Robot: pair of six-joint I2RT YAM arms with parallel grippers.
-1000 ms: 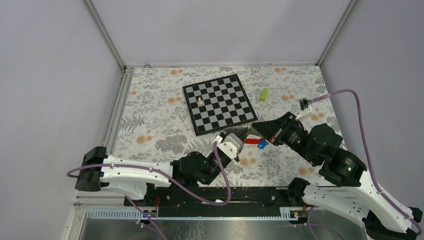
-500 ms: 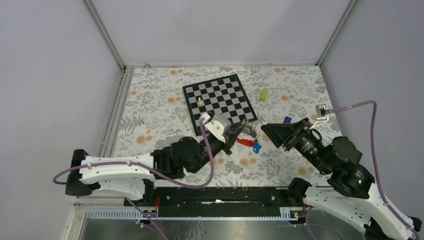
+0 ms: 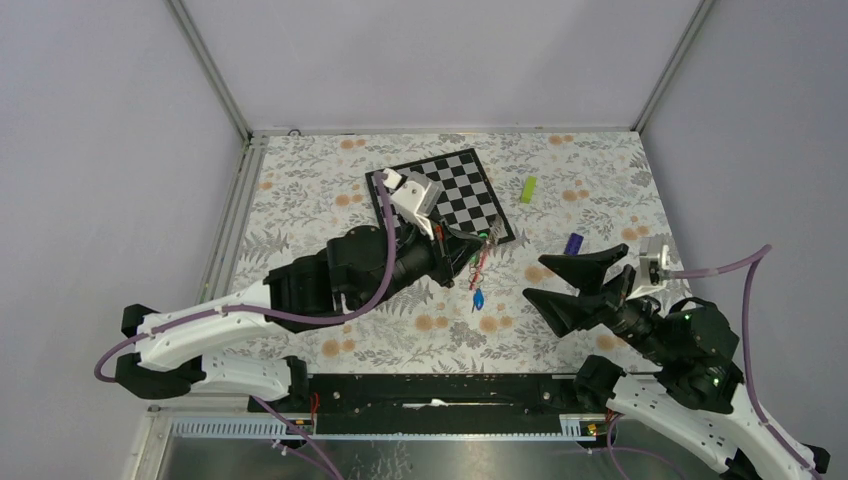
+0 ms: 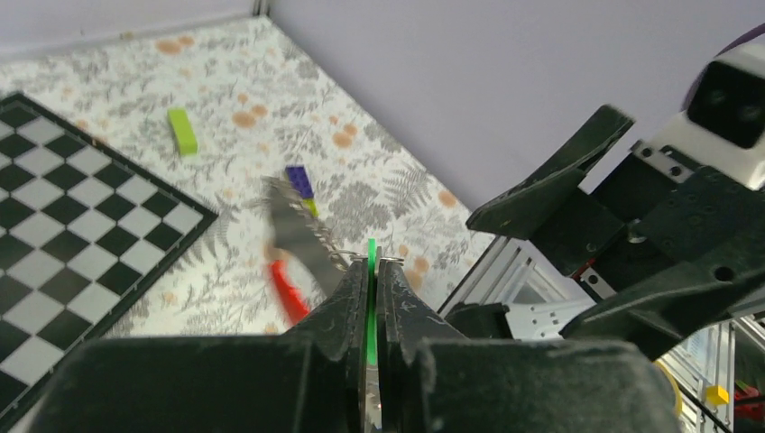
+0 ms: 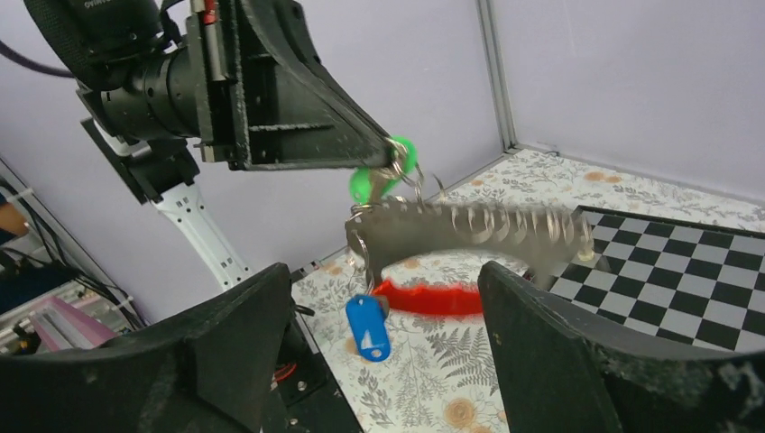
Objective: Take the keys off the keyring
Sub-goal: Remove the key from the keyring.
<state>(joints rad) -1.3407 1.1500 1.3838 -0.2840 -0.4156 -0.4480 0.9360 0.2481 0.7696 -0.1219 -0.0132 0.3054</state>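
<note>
The left claw is pressed together on the flat green-headed key; only a thin green edge shows between its black fingers. Below this key hangs the thin silvery metal keyring, and with it the short silvery chain, the narrow red strap and a small blue-headed key. The chain is blurred in both wrist views, so I judge that the bunch is swinging. The right claw is spread wide and holds nothing. It points at the bunch from near, without touching it.

In my judgement the step in hand is to present the bunch in the air for the other arm, and no key is off the ring yet. The next move asks the right claw to wait for a calmer bunch, then to close on the ring or on the blue-headed key, and to work that key along the split of the ring.

The top view shows that the bunch hangs above the flowered surface, just beside the near corner of the black-and-white chessboard. The right wrist view alone shows clearly the green head, the rings and the blue-headed key. The left wrist view hides the blue-headed key, but it shows how tightly the fingers are pressed.
</note>
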